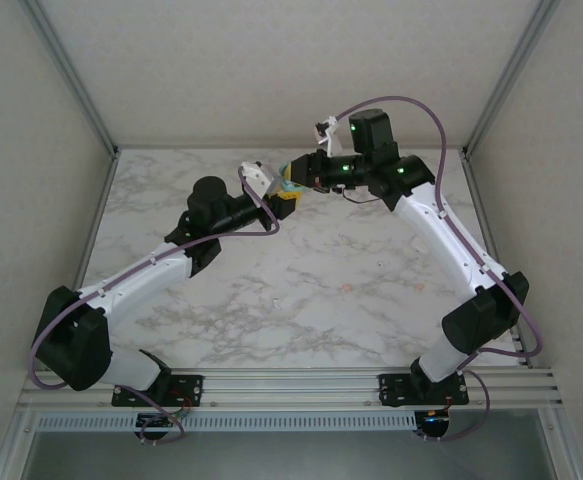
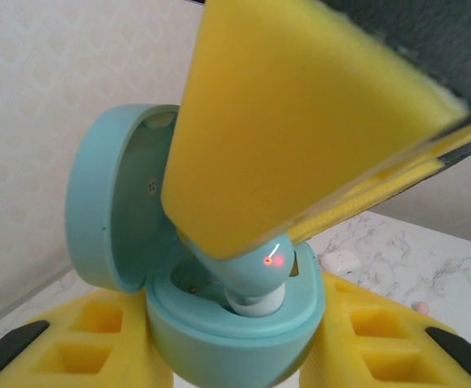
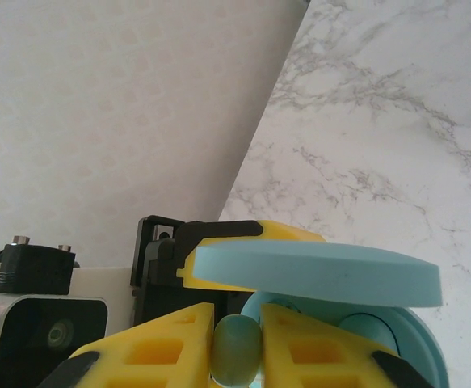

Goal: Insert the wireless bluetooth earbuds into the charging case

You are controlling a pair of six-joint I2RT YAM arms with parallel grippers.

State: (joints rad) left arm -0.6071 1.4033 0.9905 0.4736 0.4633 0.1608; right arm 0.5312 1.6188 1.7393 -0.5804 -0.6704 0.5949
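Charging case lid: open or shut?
Open. The lid stands swung back off the charging case, inner cavity exposed, teal earbud at its mouth.

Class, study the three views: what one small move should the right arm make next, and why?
Probably nudge the right gripper slightly toward the open round teal charging case, pressing the small teal earbud into its well. The earbud is pinched in yellow foam fingers, its white tip just inside the case that the left gripper holds, and it looks tilted, not yet seated.
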